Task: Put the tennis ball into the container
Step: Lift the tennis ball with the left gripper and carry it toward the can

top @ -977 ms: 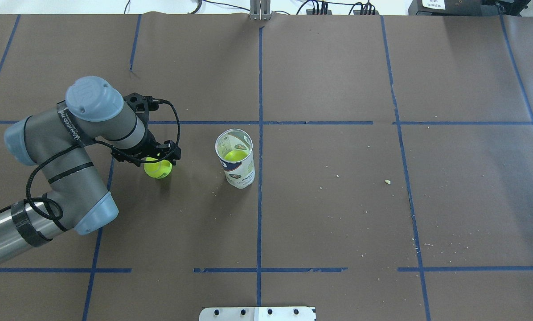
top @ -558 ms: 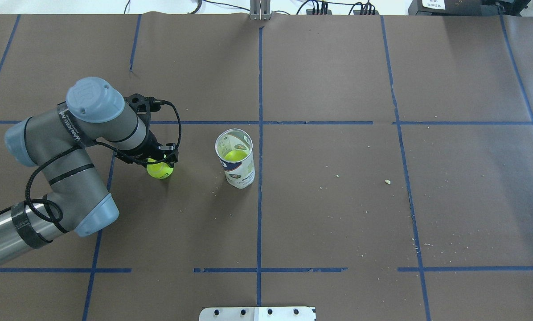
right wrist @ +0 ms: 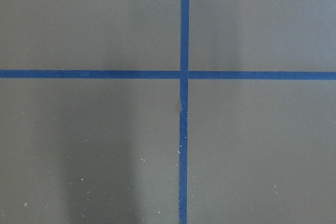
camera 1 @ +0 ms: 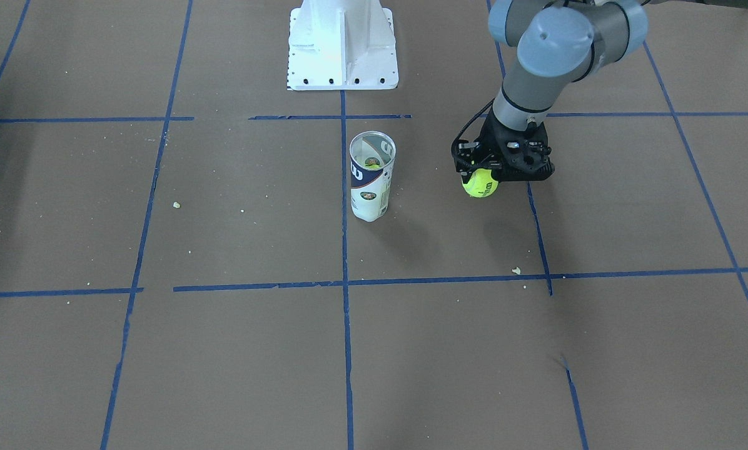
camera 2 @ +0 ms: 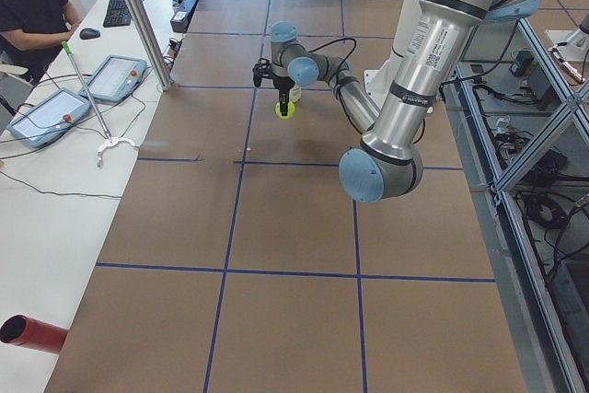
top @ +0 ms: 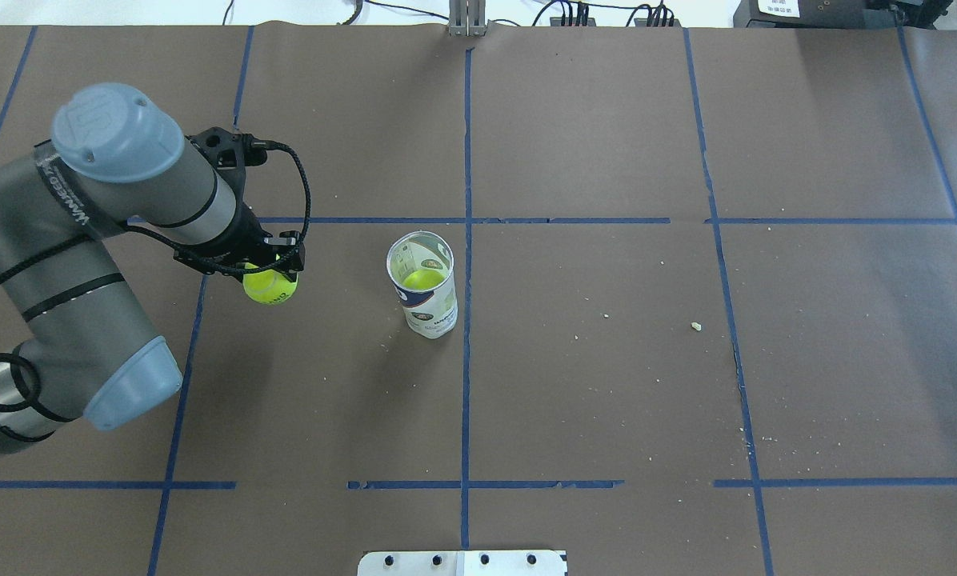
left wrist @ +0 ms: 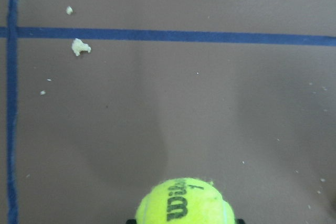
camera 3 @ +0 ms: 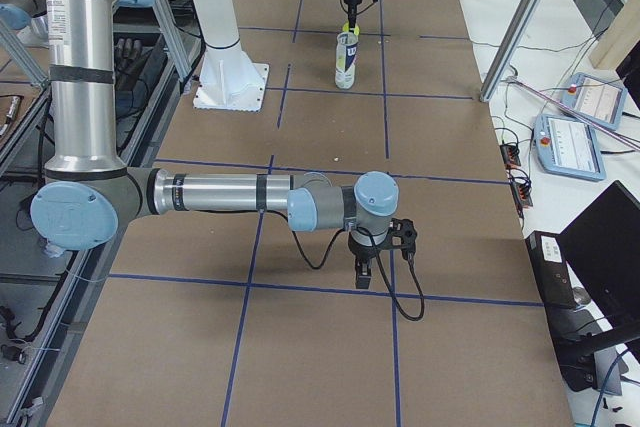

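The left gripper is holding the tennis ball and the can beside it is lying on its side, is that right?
No. The left gripper does hold the tennis ball, but the can is standing upright with its open end up, not lying on its side. The overhead view shows this.

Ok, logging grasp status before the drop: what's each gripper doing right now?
Left gripper: shut on the tennis ball.
Right gripper: cannot be told; it shows only in a side view.
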`<state>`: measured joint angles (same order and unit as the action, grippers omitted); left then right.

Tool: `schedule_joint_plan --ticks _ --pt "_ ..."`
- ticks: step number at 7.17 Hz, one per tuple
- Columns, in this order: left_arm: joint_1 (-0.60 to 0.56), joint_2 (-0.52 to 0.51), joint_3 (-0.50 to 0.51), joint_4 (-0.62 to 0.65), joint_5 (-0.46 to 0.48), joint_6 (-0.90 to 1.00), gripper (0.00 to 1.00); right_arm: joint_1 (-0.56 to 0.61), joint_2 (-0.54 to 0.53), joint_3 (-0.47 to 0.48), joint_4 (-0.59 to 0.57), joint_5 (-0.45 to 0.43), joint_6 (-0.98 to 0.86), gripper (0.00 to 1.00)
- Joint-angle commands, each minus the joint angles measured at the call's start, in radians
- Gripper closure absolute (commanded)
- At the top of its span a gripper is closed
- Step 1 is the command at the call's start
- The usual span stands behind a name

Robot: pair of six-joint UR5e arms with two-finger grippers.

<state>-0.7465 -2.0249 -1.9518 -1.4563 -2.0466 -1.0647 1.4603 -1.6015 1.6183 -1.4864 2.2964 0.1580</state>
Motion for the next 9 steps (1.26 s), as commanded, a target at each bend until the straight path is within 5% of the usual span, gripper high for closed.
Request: schedule_joint_plan --ticks 1,4,9 --pt "-0.111 -0.093 -0.126 0.216 -0.026 0.009 1.0 0.0 0.0 0.0 0.0 0.0 0.0 0.0" --pt "-0.129 -0.277 -0.119 0.376 -0.102 -0.009 1.0 0.0 0.0 0.0 0.0 0.0 0.0 0.0" --pt "0.009 -0.368 0.056 0.193 -0.127 -0.196 1.0 0.0 0.0 0.0 0.0 0.0 0.0 0.0"
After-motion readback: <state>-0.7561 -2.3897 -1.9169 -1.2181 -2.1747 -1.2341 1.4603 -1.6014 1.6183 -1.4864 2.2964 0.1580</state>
